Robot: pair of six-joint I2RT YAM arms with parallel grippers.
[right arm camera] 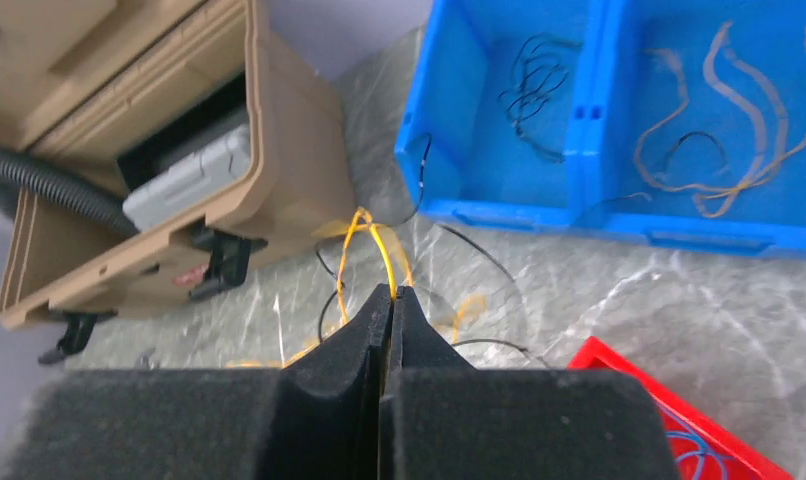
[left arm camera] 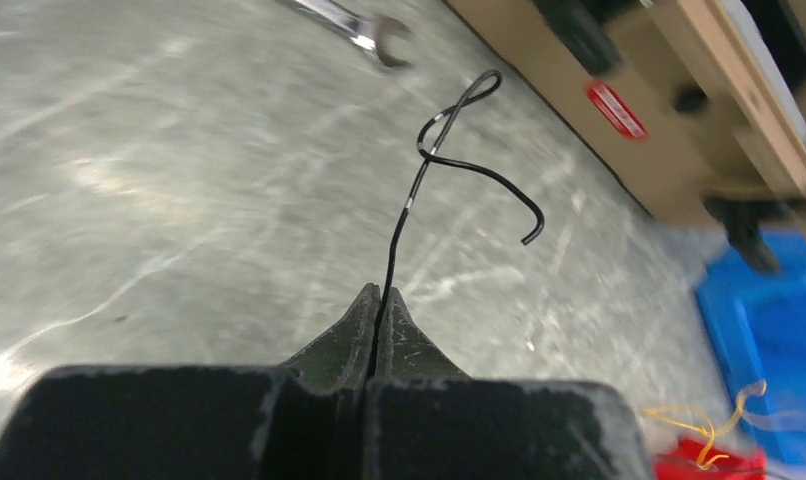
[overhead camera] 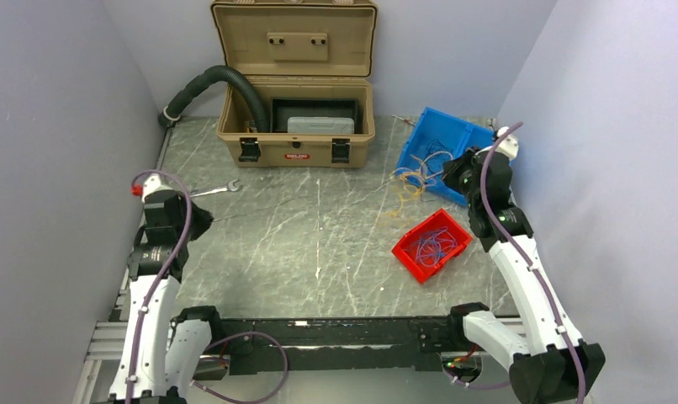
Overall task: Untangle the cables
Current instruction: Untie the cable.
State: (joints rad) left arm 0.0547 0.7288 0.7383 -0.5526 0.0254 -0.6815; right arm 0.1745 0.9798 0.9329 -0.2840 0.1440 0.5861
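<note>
Firmly, left gripper (left arm camera: 379, 296) pinches black cable (left arm camera: 395, 245), right gripper (right arm camera: 391, 292) yellow cable (right arm camera: 383, 248)

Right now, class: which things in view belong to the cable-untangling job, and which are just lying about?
Job: black wire in left gripper; yellow wire in right gripper; loose tangle on the table; blue bin and red bin for sorting.
Lying about: wrench; tan case; black corrugated hose.
</note>
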